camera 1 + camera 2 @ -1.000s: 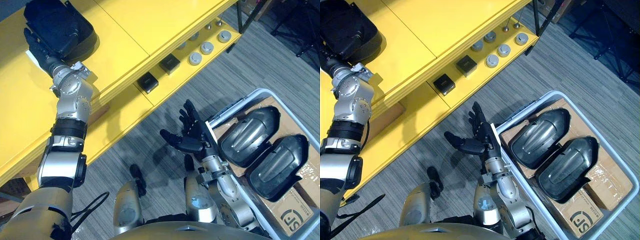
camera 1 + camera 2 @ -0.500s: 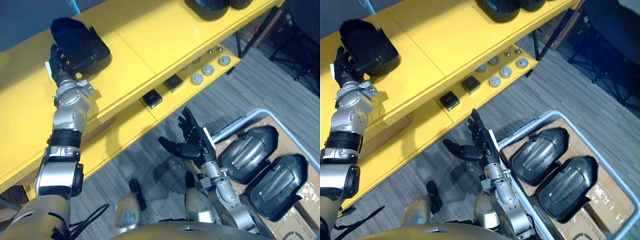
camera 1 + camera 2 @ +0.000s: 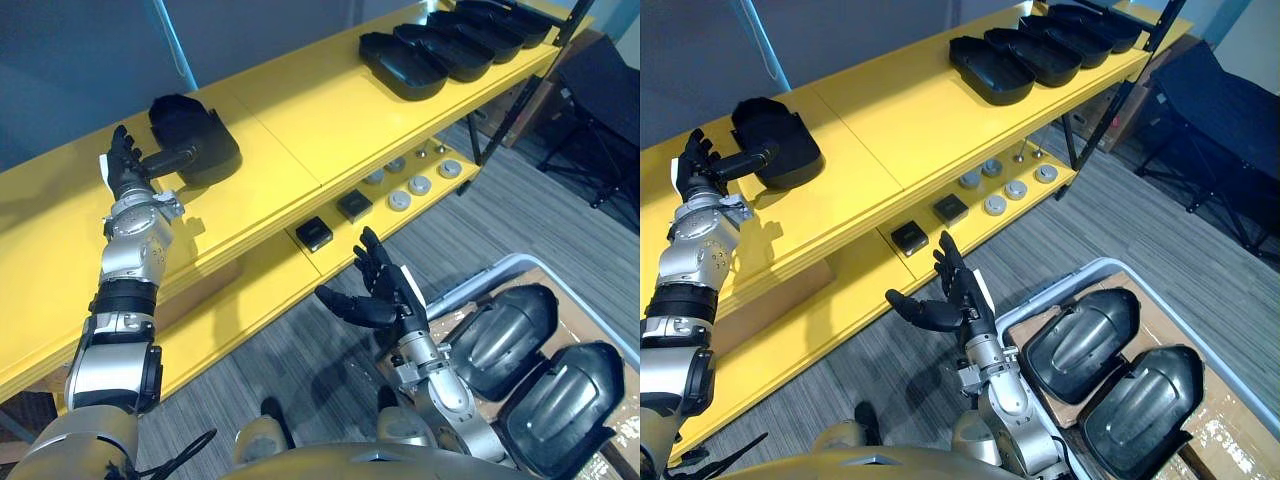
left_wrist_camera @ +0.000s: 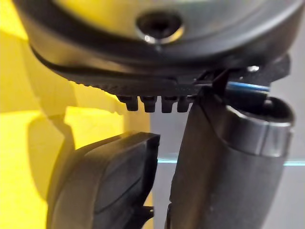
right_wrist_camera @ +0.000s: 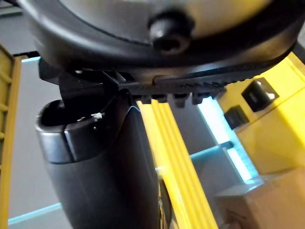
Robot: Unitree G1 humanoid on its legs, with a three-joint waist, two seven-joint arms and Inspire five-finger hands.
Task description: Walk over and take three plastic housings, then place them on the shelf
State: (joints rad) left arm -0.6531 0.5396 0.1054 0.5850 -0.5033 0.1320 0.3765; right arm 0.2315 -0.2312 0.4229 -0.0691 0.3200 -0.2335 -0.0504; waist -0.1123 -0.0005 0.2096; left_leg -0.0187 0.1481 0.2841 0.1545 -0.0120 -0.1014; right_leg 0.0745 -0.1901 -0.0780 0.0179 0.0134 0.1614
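L hand (image 3: 125,168) up on shelf (image 3: 290,110) top, toward its left end, arm stretched full out. Fingers (image 3: 121,142) straight, pointing up & away; thumb (image 3: 165,158) stuck out sideways toward housing (image 3: 198,140). Hand open, nothing gripped. Housing sits on shelf top just beside L hand, on thumb side, nearer back edge than front. Thumb tip reaches housing's near end; touching or a hair apart, can't tell from head views. L wrist view: thumb runs alongside housing w/ narrow gap between, yellow shelf top under housing only.

R hand (image 3: 378,298) low, over grey floor (image 3: 300,350), out past front edge of lower shelf (image 3: 250,290). Palm facing left, fingers spread & relaxed, thumb out to side. Empty. Well apart from housing by L hand.

Row of housings (image 3: 445,50) at right end of shelf top, packed side by side, running toward far right corner. Well apart from L hand, bare yellow top between.

Pair of housings (image 3: 500,335) in bin (image 3: 478,277) on floor at lower right, side by side, hollow side up, on cardboard (image 3: 1165,322). Bin rim just beside R arm; R hand itself clear of rim, not over bin.

Lower shelf, along front edge: two small black boxes (image 3: 315,233), then cluster of round silver discs (image 3: 420,185) further right. R hand near the boxes, no contact.
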